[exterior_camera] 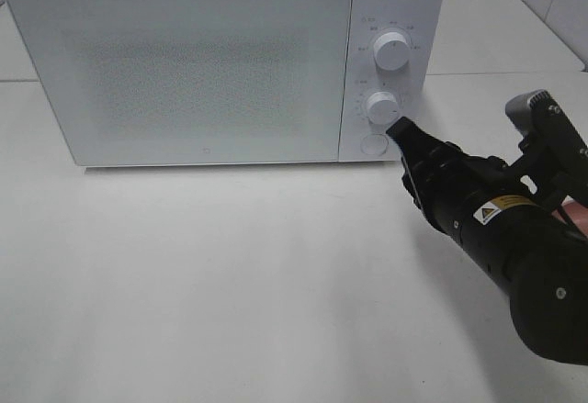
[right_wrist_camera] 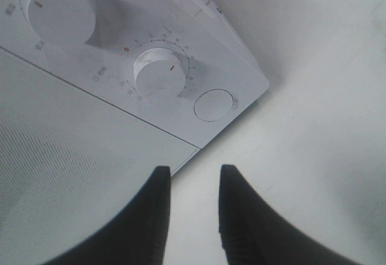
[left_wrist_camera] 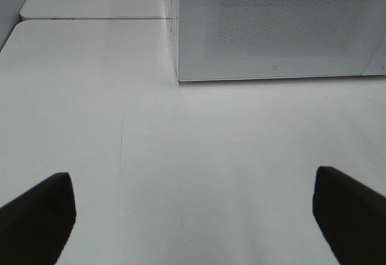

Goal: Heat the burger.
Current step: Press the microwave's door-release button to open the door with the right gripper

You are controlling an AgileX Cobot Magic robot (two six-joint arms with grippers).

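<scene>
Beside microwave button (exterior_camera: 373,143), right gripper (exterior_camera: 401,131), slightly parted

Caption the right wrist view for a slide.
Right gripper, jaws narrowly apart, hovers near the microwave's lower dial and round button.

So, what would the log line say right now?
microwave: door closed | burger: not visible | right gripper: narrowly open by lower knob | left gripper: open, empty

Microwave (exterior_camera: 202,72) front just beyond right pincer (exterior_camera: 401,130)
</scene>
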